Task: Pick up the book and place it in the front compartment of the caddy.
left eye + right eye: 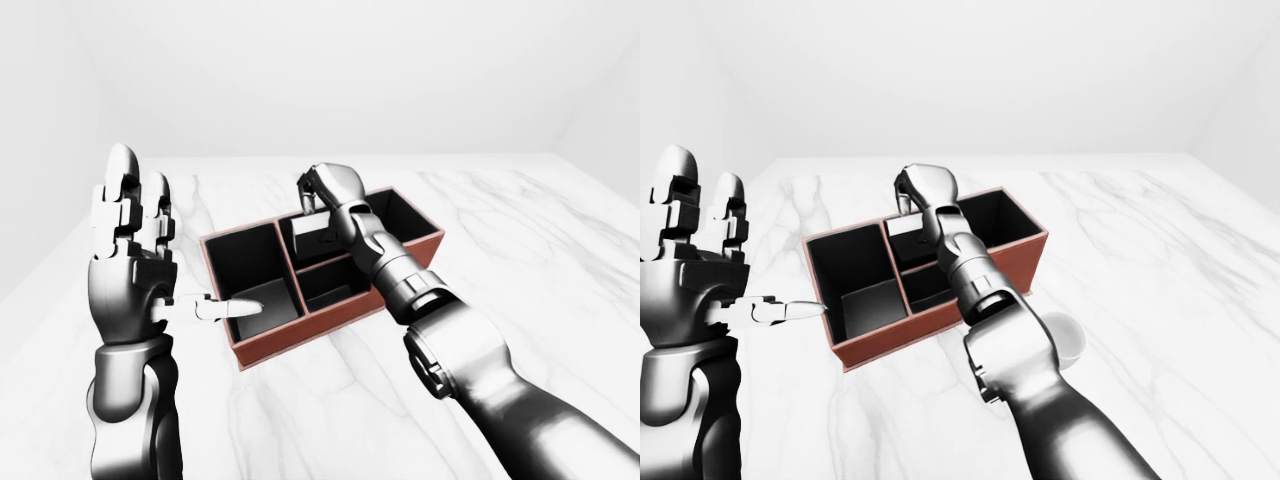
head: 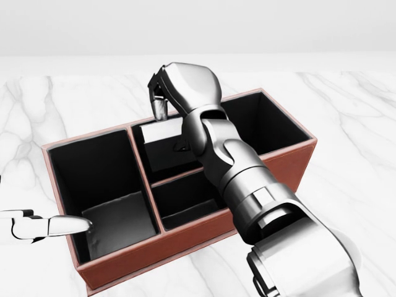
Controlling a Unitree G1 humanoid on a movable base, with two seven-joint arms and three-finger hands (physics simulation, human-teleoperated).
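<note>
White marble is being shown under a red-brown caddy (image 2: 291, 162), against bare pale walls. The book (image 2: 162, 145) is being held upright in the middle compartment toward the head view's top, its long edge lying across the view, directly beneath the right hand (image 2: 170, 99). Fingertips (image 2: 161, 110) are being pressed together on its upper edge, the forearm slanting down-right. The left hand (image 1: 130, 260) is being kept raised at the caddy's left end, fingers spread, one pointing over the rim.
</note>
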